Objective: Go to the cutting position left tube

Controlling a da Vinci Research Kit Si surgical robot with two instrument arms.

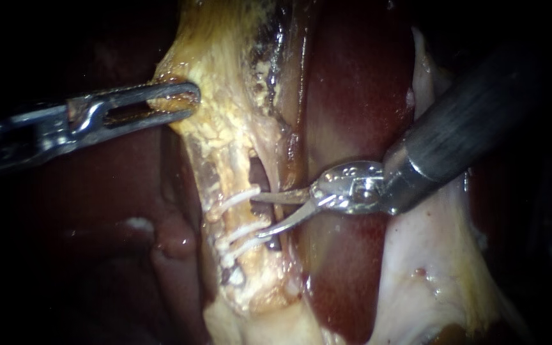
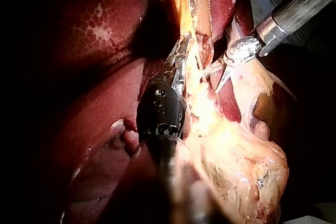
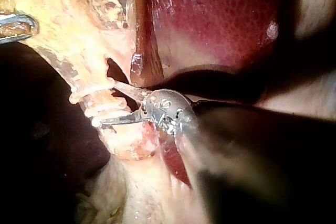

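A pale tube runs down a yellow tissue band and carries three white clips, one upper clip and two lower ones. My right instrument comes in from the upper right. Its two thin blades stand open, tips at the tube's right edge, straddling the stretch between the upper clip and the lower pair. The right wrist view shows the same blades touching the clipped tube. My left instrument is shut on the yellow tissue higher up and holds it taut; the left wrist view shows these jaws too.
Dark red liver lies right of the tube, behind my right instrument's shaft. Pale membrane spreads at the lower right. A small dark window opens just beside the tube, above the upper blade. The left half is dark.
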